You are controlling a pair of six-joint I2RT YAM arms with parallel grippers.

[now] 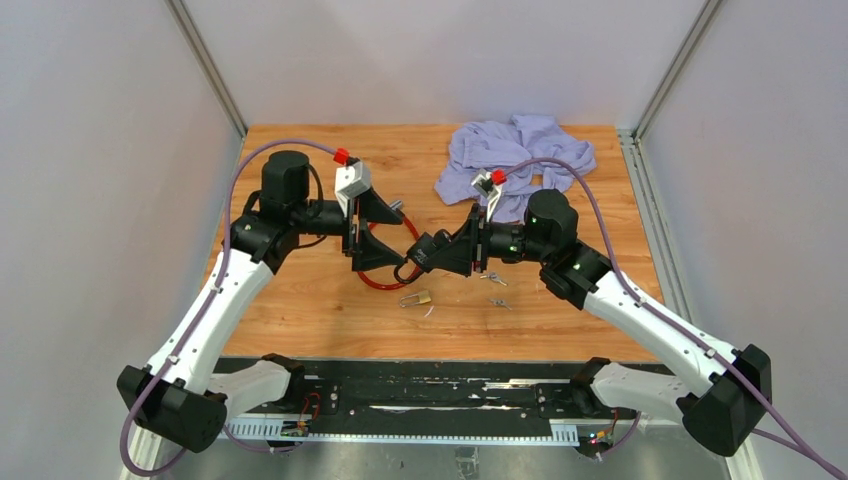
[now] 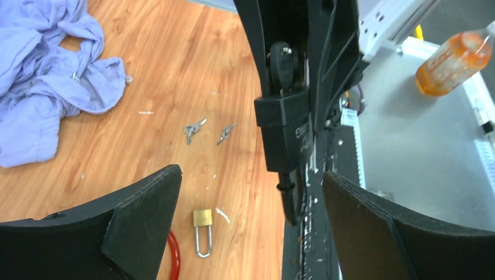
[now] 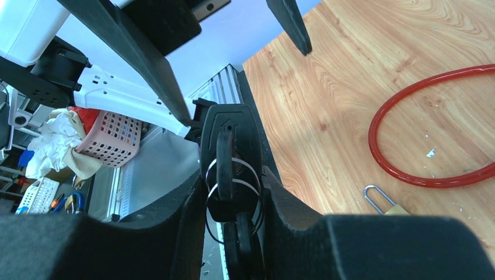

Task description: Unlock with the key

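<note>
My right gripper (image 1: 437, 250) (image 3: 233, 186) is shut on the black key (image 3: 225, 166) with its wire rings. The key sits in the black lock body (image 3: 231, 125) (image 2: 286, 131), which sticks out past the fingertips above the table. A separate red cable (image 1: 385, 283) (image 3: 432, 137) loops on the wood. My left gripper (image 1: 398, 238) (image 2: 251, 175) is open wide. Its fingers (image 2: 146, 216) stand either side of the lock body without touching it. The key head (image 2: 282, 63) shows between the right gripper's fingers.
A small brass padlock (image 1: 417, 298) (image 2: 202, 220) (image 3: 388, 203) lies on the wood below the grippers. Two small silver keys (image 1: 496, 280) (image 2: 192, 128) lie to the right of it. A crumpled lilac cloth (image 1: 515, 160) (image 2: 41, 81) lies at the back right.
</note>
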